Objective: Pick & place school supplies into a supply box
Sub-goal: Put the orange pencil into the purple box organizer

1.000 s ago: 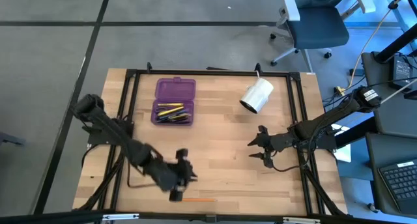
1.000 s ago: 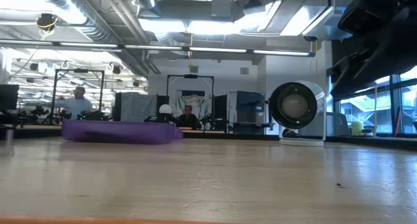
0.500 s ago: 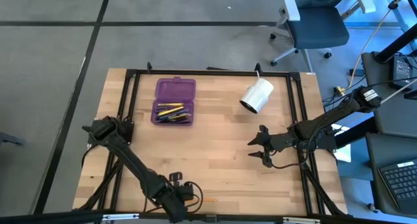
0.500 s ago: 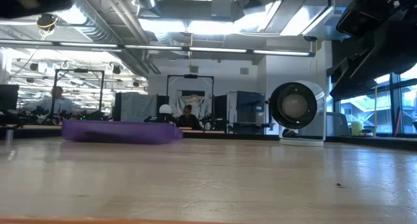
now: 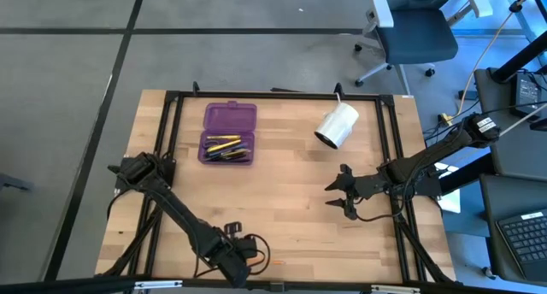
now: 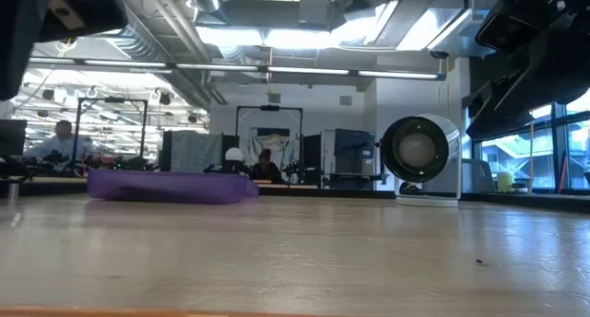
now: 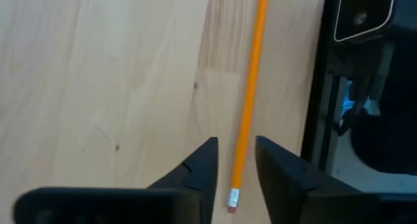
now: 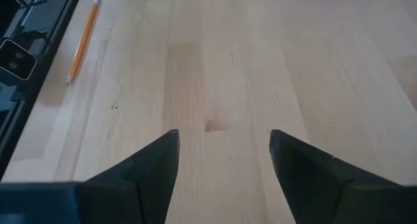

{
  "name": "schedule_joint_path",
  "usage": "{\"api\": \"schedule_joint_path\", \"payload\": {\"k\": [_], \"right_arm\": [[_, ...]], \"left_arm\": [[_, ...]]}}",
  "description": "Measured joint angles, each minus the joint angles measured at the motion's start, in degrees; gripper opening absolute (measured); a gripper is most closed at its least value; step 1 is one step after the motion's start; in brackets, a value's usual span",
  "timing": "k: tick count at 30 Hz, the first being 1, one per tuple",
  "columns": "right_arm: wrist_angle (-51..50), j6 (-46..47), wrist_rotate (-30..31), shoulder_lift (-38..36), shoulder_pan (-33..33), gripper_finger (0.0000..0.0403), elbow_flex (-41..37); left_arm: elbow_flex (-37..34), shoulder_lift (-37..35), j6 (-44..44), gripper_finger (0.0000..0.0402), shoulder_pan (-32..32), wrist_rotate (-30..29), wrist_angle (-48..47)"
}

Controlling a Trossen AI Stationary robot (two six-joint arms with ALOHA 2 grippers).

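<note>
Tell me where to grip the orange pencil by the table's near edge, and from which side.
Grip the orange pencil across its thin shaft, coming from above, since it lies flat on the table. The left hand already straddles its eraser end with fingers open; a grip slightly farther up the shaft would probably balance better.

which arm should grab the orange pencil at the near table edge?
Left. The left gripper is open and straddles the orange pencil. The right gripper is open mid-table, far from it.

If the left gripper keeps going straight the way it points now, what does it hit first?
Most likely the orange pencil: the left gripper is open with the pencil's eraser end between its fingers, lying on the table. How far above the wood it hangs is unclear.
</note>
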Motion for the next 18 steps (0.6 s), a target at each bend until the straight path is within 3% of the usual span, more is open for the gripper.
{"api": "schedule_joint_path", "payload": {"k": [8,18], "right_arm": [[-0.02,-0.26,0.03,0.00,0.00,0.0242,0.00],[-0.02,-0.24,4.52,0.00,0.00,0.0242,0.00]], "left_arm": [[0.00,0.00,-7.78,0.0133,-0.02,7.07,1.13],[0.00,0.00,-8.83,0.0131,-2.04,7.37,-0.14]]}}
